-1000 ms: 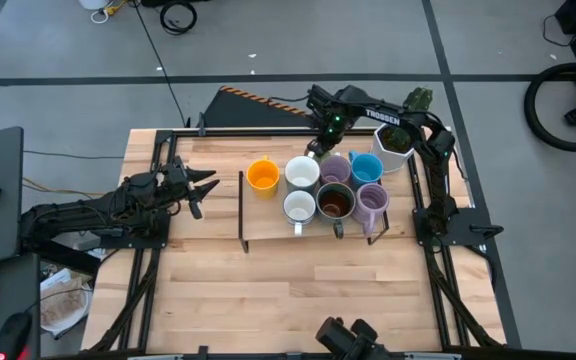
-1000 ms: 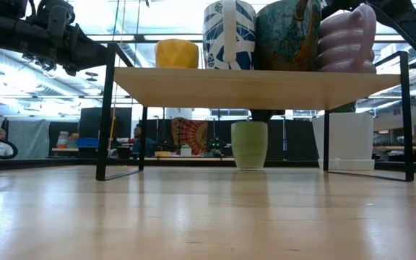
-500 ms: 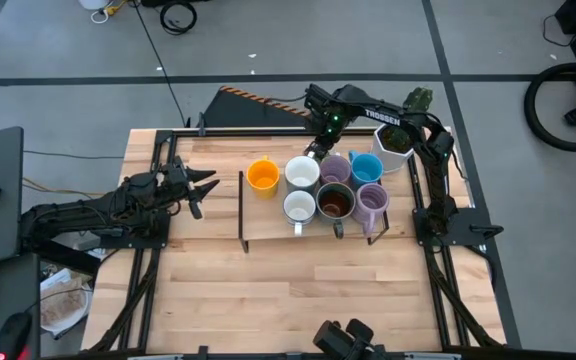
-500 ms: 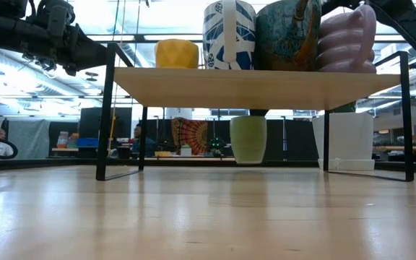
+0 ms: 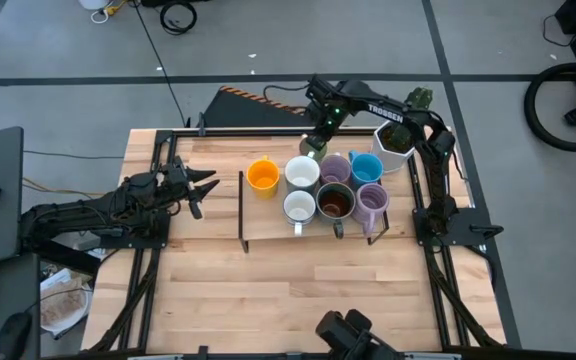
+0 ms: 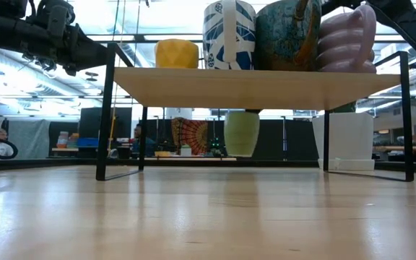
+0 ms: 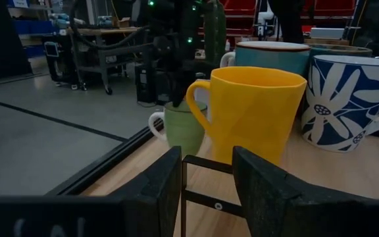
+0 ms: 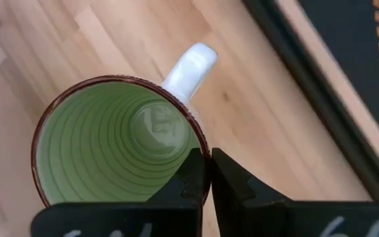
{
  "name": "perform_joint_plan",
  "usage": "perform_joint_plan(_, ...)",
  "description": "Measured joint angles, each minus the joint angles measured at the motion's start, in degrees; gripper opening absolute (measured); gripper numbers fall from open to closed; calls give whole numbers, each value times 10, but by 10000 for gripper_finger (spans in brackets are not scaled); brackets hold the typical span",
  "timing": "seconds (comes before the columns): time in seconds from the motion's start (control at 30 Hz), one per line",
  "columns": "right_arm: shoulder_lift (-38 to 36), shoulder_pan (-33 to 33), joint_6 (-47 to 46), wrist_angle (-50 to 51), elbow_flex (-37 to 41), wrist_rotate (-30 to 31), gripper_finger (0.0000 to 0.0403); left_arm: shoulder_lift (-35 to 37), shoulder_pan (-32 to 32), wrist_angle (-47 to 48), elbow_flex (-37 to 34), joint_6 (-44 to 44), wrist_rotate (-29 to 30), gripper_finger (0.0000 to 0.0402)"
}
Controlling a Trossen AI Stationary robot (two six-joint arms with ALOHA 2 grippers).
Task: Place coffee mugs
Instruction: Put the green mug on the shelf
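The green mug [image 6: 241,133], ribbed inside with a brown rim and a white handle [image 8: 191,64], hangs in the air behind the rack, near the table's far edge; my right gripper [image 5: 315,148] is shut on it. It also shows in the left wrist view as the green mug [image 7: 184,128]. Seven mugs stand on the rack's shelf [image 5: 268,228]: orange [image 5: 262,175], two white [image 5: 301,172], dark brown [image 5: 335,202], two lavender [image 5: 372,200] and blue [image 5: 366,167]. My left gripper [image 5: 206,187] waits open, left of the rack. My right gripper pinches the green mug's rim [image 8: 196,137] beside the handle, one finger [image 8: 189,181] inside the cup and the other outside the wall. The fingers come from above, pointing down. The mug hangs upright below them, lifted clear of the table.
The rack is a wooden shelf on black metal legs [image 6: 105,115], with open space beneath it. A white faceted pot with a cactus [image 5: 393,145] stands at the far right corner. Bare table [image 5: 298,290] lies near the front edge. Black frame rails run along both sides.
My right gripper has risen, staying shut on the green mug. The mug, which stood on the table behind the rack a second ago, is now lifted clear and has drifted slightly toward the table's left.
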State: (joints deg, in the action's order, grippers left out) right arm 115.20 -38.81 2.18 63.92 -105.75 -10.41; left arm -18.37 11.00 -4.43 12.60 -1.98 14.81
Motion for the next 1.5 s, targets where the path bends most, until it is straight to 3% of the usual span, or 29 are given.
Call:
perform_joint_plan(0.37, 0, -10, 0, -59, 0, -63, 16, 0, 0, 0, 0, 0, 0, 142)
perform_joint_plan(0.67, 0, -10, 8, -88, -8, -76, 16, 0, 0, 0, 0, 0, 0, 142)
perform_joint_plan(1.5, -3, 18, 26, 13, -293, -73, 16, 0, 0, 0, 0, 0, 0, 142)
